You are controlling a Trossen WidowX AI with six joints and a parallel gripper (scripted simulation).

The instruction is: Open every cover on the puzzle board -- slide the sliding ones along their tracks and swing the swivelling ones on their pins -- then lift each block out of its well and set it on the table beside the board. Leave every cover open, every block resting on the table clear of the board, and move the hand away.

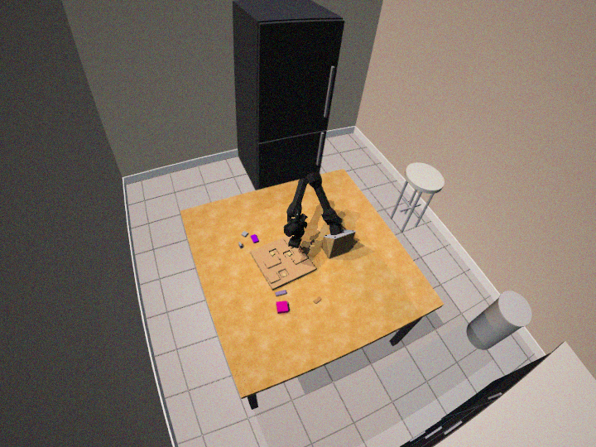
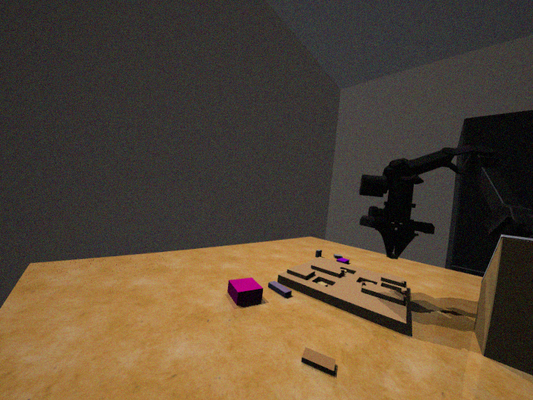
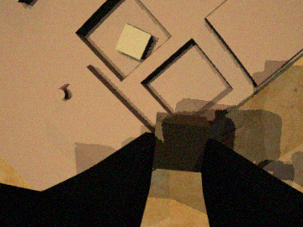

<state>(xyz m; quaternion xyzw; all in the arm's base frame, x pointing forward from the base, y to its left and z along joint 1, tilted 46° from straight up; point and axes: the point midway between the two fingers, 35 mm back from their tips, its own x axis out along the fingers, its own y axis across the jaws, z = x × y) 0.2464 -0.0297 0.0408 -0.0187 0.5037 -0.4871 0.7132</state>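
The tan puzzle board (image 1: 299,271) (image 2: 357,298) (image 3: 38,122) lies on the table. Raised cover slabs (image 2: 300,273) show on it in the exterior view. Pale yellow patches show in its openings in the top view. In the wrist view a small pale yellow block (image 3: 134,41) sits in a square recess; the smaller square recess (image 3: 189,80) below it looks empty. My gripper (image 1: 294,244) (image 2: 392,257) (image 3: 178,146) points down, raised above the board's back edge, shut on a small greyish block (image 3: 181,151) that is dark in shadow. How far each cover is open cannot be told.
Beyond the board lie two small grey pieces (image 1: 245,234) (image 1: 241,245) and a purple block (image 1: 255,238) (image 2: 343,261). In front lie a lavender bar (image 1: 281,292) (image 2: 280,288), a magenta block (image 1: 282,306) (image 2: 244,286) and a tan piece (image 1: 317,300) (image 2: 318,358). A box (image 1: 340,245) (image 2: 510,301) stands to the right.
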